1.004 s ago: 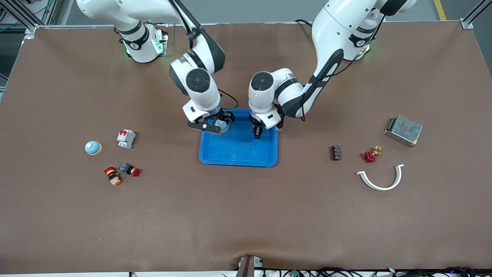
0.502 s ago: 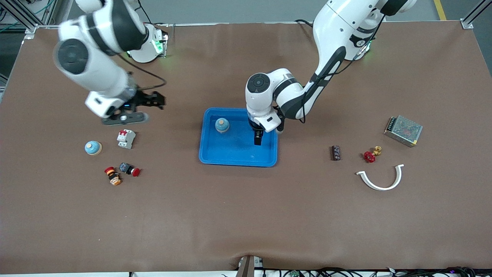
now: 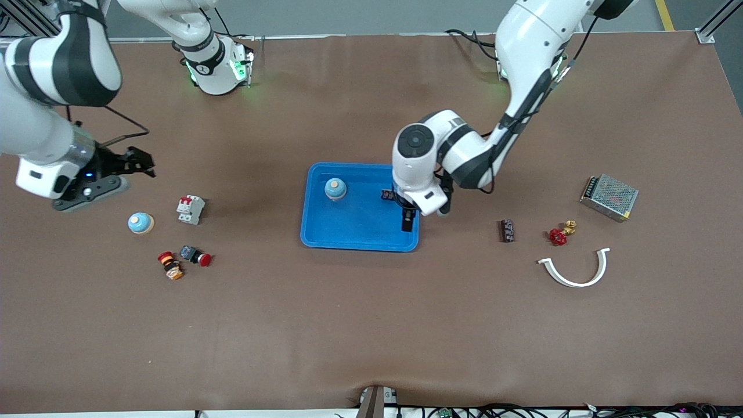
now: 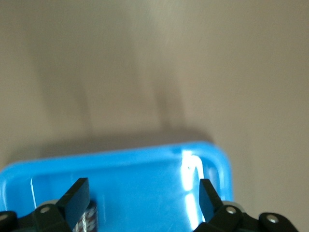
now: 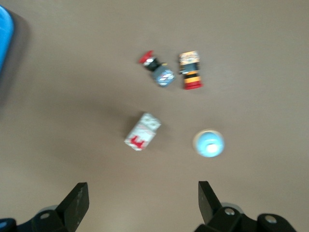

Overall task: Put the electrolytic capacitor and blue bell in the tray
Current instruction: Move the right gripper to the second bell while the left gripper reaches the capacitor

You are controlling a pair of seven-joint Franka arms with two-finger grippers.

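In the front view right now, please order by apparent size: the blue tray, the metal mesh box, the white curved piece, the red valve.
1. blue tray
2. white curved piece and metal mesh box: look alike, unsure
3. red valve

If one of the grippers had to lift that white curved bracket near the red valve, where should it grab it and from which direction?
Probably from straight above, pinching the thin band at the middle of the arc. The white curved bracket lies flat on the table as an open half ring, so its strip is narrow enough for open fingers to straddle. The flared ends look less steady. The red valve sits apart, leaving room.
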